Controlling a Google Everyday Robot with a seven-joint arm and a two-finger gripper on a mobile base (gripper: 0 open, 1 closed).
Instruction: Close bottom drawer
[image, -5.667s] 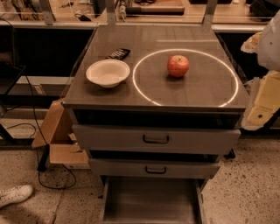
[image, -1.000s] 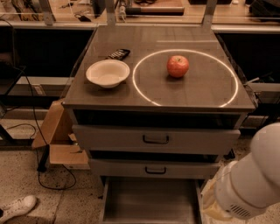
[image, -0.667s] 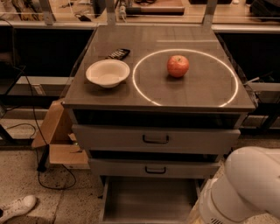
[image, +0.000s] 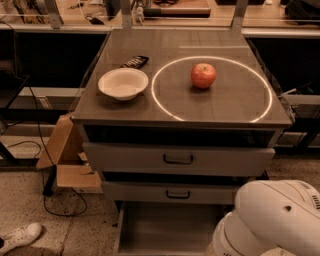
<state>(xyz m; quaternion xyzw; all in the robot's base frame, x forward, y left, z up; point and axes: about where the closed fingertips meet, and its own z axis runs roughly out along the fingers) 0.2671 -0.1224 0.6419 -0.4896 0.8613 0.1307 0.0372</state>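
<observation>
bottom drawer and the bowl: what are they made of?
Bottom drawer: looks like grey painted sheet metal, matte, with thin folded walls. Bowl: white and smooth, ceramic or plastic, cannot tell which. Gripper is out of view; only the white arm shows, lower right.

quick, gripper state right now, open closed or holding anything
Gripper: not in view, so its state cannot be told. Only the white rounded arm shows, at lower right beside the pulled-out narrow grey metal bottom drawer.

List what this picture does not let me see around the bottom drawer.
- End effector: not in the camera view; only the white arm shows, bottom right.
- Bottom drawer: front and handle cut off by the lower edge; right part hidden behind the arm.
</observation>
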